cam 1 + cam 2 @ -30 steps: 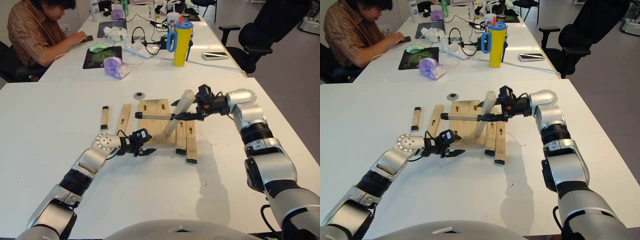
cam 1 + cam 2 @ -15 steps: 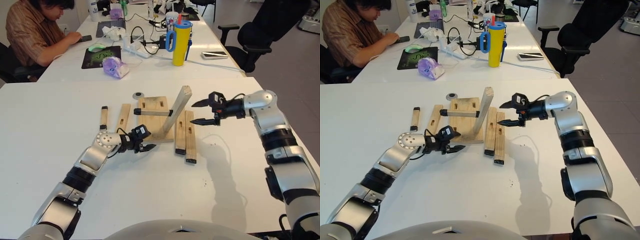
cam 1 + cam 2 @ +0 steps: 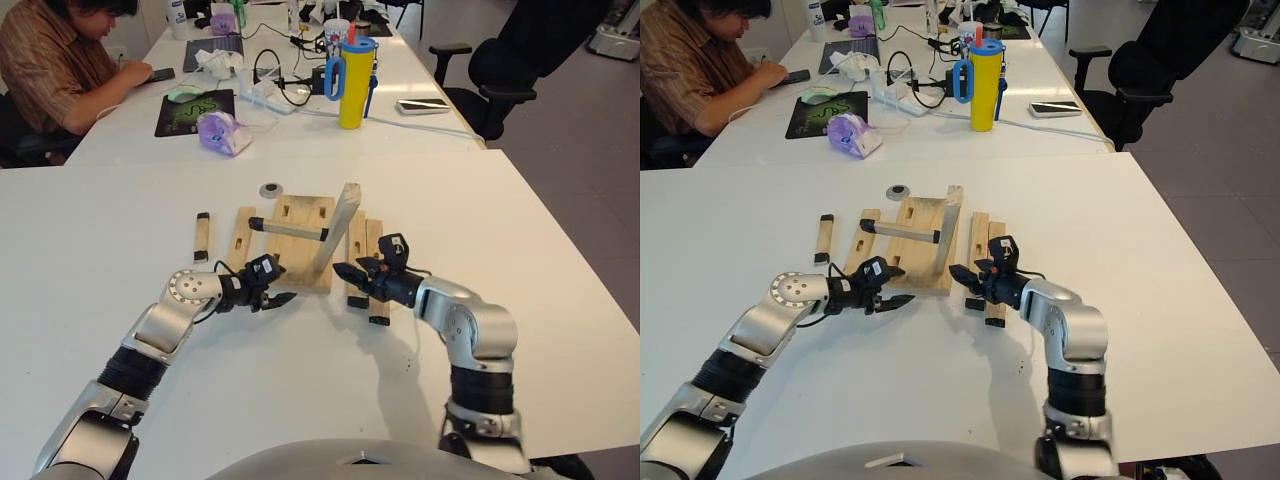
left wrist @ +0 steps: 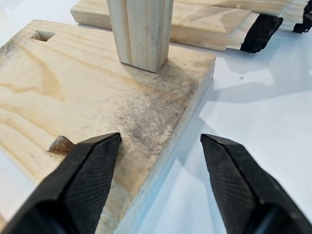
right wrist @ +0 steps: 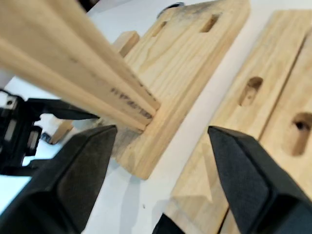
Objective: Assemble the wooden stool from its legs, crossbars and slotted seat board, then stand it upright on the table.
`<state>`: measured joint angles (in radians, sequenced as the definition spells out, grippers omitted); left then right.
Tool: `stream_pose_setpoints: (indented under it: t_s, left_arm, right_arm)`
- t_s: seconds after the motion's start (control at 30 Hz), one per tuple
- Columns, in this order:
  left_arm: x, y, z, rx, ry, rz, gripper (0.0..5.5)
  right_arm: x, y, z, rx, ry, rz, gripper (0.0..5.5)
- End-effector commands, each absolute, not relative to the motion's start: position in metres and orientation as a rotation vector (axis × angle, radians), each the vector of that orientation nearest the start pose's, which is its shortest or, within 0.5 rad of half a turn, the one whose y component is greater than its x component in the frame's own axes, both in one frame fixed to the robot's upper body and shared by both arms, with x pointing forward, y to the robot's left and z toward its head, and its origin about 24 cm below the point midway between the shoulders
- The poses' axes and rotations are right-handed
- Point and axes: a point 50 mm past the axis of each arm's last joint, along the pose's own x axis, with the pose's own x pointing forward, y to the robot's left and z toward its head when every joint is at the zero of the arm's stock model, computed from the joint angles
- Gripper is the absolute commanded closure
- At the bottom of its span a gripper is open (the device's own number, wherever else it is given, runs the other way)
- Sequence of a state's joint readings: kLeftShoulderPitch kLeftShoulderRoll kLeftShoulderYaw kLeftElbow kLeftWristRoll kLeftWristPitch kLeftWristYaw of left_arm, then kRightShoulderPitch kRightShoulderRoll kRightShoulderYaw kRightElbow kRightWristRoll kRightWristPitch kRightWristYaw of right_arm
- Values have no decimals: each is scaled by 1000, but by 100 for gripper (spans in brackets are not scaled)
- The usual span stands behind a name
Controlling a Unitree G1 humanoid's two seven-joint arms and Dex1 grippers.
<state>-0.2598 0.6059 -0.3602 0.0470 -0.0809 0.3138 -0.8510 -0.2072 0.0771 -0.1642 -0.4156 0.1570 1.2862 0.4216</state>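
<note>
The slotted seat board lies flat on the white table. One leg stands tilted in its near right slot, with a dark-tipped crossbar reaching from it to the left. Two more legs lie flat just right of the board. A slotted piece and a short bar lie to its left. My left gripper is open at the board's near edge, one finger over the board. My right gripper is open beside the board's near right corner, close to the leg's foot.
A small dark disc lies behind the board. The table behind carries a yellow tumbler, a purple object, cables and a phone. An office chair stands at the back right. Bare white table stretches in front.
My right gripper let go of the tilted leg, opened, and swung down toward me to the board's near right corner. The left gripper stayed at the board's near edge. The camera shifted slightly.
</note>
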Motion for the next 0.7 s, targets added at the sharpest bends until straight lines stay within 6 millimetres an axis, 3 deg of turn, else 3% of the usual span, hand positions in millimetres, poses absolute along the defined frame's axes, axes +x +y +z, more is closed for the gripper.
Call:
stream_pose_setpoints:
  t_s: [0.03,0.23,0.43,0.7]
  left_arm:
    - [217,200,-16,456,909,-1001,246]
    - [216,196,-18,452,906,-1004,246]
    - [213,192,-21,443,909,-1001,246]
    - [217,190,-21,450,900,-999,246]
  right_arm:
    - [232,-115,74,429,716,327,203]
    - [228,-109,77,448,757,335,203]
    - [228,-98,95,410,679,464,203]
    - [224,-91,80,475,757,493,203]
